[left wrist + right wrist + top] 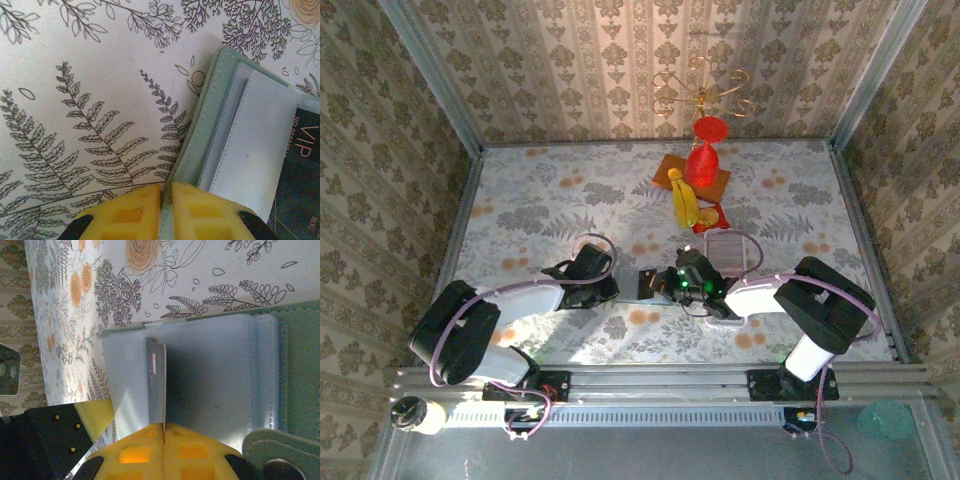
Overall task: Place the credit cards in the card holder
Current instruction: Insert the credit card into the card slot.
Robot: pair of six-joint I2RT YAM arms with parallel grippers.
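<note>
The card holder (200, 135) lies open on the fern-printed tablecloth (90, 75) between the two arms. It is sage-green with a stitched edge and pale frosted pockets inside, and a dark card (300, 170) lettered VIP shows on its inner side. The left gripper (166, 196) has its yellow jaws almost together, pinched on the holder's green edge. The right gripper (164, 432) has its jaws pressed tight on a thin credit card (156, 382), seen nearly edge-on, standing over the holder's pale pocket.

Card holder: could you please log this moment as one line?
left pincer: shut on card holder edge | right pincer: shut on credit card over holder
</note>
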